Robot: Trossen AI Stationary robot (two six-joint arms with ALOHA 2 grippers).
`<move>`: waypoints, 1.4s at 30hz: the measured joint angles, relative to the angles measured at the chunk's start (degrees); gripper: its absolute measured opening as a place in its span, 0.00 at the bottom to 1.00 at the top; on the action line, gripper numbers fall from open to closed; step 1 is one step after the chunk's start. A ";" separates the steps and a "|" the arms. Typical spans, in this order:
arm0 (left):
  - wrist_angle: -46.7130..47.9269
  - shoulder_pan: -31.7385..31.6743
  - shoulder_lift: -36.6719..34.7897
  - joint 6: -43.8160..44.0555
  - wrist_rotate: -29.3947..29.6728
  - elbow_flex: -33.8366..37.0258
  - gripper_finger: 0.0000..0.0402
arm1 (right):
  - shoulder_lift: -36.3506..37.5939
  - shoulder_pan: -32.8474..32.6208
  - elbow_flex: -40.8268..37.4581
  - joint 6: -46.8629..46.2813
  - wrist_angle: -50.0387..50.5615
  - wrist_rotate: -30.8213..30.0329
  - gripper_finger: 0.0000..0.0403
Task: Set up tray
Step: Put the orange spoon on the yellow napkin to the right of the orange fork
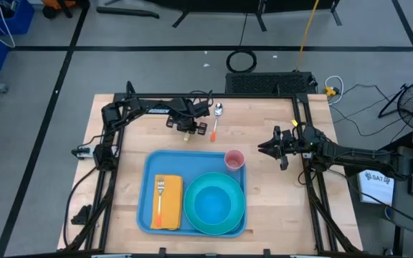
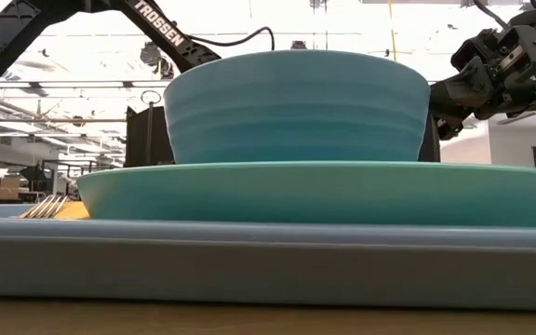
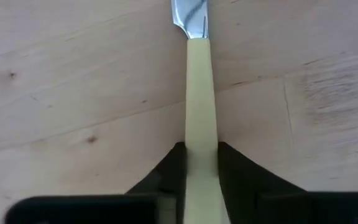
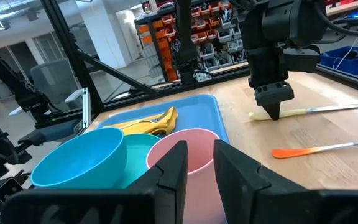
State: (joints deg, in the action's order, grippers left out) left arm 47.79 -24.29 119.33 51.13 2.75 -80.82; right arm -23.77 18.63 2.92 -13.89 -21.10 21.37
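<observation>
The sky-blue tray (image 1: pixel 149 172) lies at the table's near middle. On it are a yellow napkin (image 1: pixel 171 211) with a fork (image 1: pixel 160 188), a teal plate (image 1: pixel 192 218) with a blue bowl (image 1: pixel 214 203) on it, and a pink cup (image 1: pixel 234 159) upright at the tray's far right corner. An orange-handled spoon (image 1: pixel 215 123) lies on the wood beyond the tray. My left gripper (image 1: pixel 187 130) stands left of the spoon, shut on a cream-handled knife (image 3: pixel 197 74). My right gripper (image 1: pixel 265 148) hangs right of the cup, a little open and empty; the right wrist view (image 4: pixel 201 165) shows the cup just beyond its fingertips. My left gripper pinches the knife's cream handle (image 3: pixel 197 127) by its two long sides between its two fingers (image 3: pixel 169 165). The fingers point down from above and lie across the handle (image 4: pixel 260 114). The knife lies level, blade (image 4: pixel 337 108) pointing away; whether it is on the wood or just above it, I cannot tell.
Bare wood lies on the table's left side (image 1: pixel 120 165) and to the right of the tray (image 1: pixel 274 193). In the low view the tray's near rim (image 2: pixel 268 261), the plate (image 2: pixel 324 191) and the bowl (image 2: pixel 296 107) fill the picture, hiding the knife and spoon.
</observation>
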 joint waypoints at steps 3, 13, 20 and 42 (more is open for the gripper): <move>0.31 0.22 0.04 -0.35 -1.02 0.03 0.37 | 0.00 0.00 0.01 0.00 0.02 0.00 0.17; 1.49 2.71 -6.54 -4.13 -6.26 0.52 0.83 | 0.00 0.02 0.00 0.02 0.22 0.00 0.17; -6.05 2.12 -13.08 -2.98 -4.09 0.29 0.87 | 0.00 0.02 0.01 0.02 -0.25 -0.09 0.17; -29.46 -0.68 -0.71 -5.44 -10.73 -2.18 0.77 | -0.02 0.02 0.00 -0.23 -0.47 -0.22 0.17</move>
State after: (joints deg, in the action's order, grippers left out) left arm 18.32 -24.98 118.62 45.69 -7.99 -83.00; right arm -23.79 18.65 2.93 -14.12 -21.57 21.15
